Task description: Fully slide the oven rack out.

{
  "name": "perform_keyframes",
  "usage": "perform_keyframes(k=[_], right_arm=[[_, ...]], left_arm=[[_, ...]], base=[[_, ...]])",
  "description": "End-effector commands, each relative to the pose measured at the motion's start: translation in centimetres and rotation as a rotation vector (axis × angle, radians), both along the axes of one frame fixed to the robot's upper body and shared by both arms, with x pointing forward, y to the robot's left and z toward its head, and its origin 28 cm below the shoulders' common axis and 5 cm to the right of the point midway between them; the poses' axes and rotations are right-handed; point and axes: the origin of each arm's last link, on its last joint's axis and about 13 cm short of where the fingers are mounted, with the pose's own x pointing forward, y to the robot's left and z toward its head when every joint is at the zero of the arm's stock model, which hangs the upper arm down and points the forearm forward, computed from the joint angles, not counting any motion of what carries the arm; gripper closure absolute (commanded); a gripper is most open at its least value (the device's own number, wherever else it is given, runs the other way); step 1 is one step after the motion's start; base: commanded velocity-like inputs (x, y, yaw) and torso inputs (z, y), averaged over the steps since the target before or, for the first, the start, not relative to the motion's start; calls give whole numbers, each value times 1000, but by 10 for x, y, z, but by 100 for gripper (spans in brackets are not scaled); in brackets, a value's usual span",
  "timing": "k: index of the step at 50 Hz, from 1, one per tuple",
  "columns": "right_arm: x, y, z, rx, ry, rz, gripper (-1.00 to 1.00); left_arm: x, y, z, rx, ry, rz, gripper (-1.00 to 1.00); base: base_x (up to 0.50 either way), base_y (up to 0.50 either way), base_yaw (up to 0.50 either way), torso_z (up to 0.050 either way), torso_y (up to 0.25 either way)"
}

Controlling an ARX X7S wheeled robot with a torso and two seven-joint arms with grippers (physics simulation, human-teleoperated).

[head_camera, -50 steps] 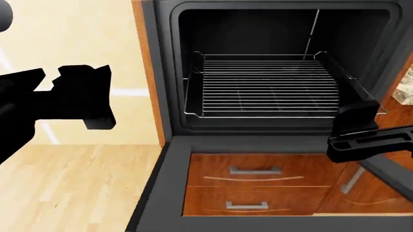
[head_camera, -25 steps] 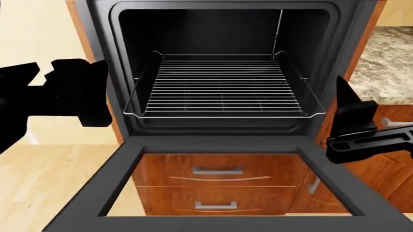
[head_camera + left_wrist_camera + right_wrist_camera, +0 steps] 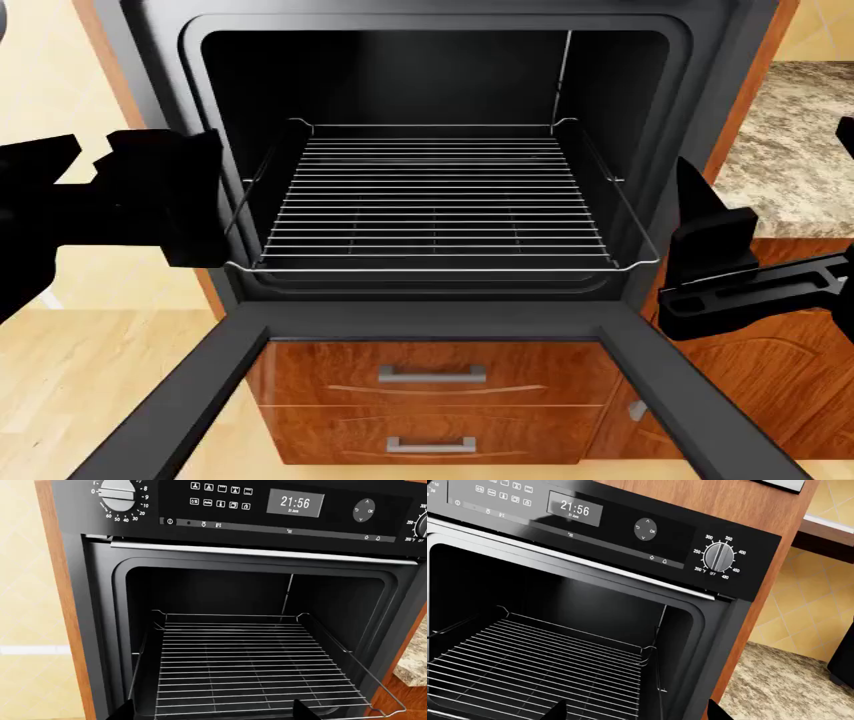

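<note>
Oven rack (image 3: 434,205) sits inside the open oven cavity (image 3: 400,80), level, its front rail out past the cavity's front lip; we also see it in the left wrist view (image 3: 257,667) and the right wrist view (image 3: 534,672). The oven door (image 3: 441,320) lies folded down below it, and wooden drawers (image 3: 434,400) show through the door's opening. Our left gripper (image 3: 160,195) hovers beside the oven's left edge, apart from the rack. Our right gripper (image 3: 727,265) hovers at the oven's right edge, near a granite counter (image 3: 801,150). We cannot tell how the jaws of either stand. The control panel reads 21:56 (image 3: 295,502).
</note>
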Motion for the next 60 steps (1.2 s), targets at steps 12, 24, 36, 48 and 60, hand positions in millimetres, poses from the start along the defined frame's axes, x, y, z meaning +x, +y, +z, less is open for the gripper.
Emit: perform_keyframes(k=[12, 24, 36, 48, 60], right_arm=[[-4, 2, 4, -1, -19, 22, -100], [-3, 3, 6, -13, -6, 25, -100], [1, 5, 46, -19, 60, 48, -100], [2, 11, 37, 40, 191, 90, -100], [0, 11, 31, 32, 255, 106, -100]], left_arm=[[0, -2, 3, -7, -11, -9, -100], [1, -1, 3, -8, 5, -1, -100], [-2, 6, 21, 12, 66, 14, -100], [-4, 1, 10, 12, 199, -47, -100], [-6, -1, 12, 33, 227, -64, -100]], base=[[329, 0, 0, 0, 0], [161, 0, 0, 0, 1], [0, 0, 0, 0, 0], [0, 0, 0, 0, -36], [0, 0, 0, 0, -180]])
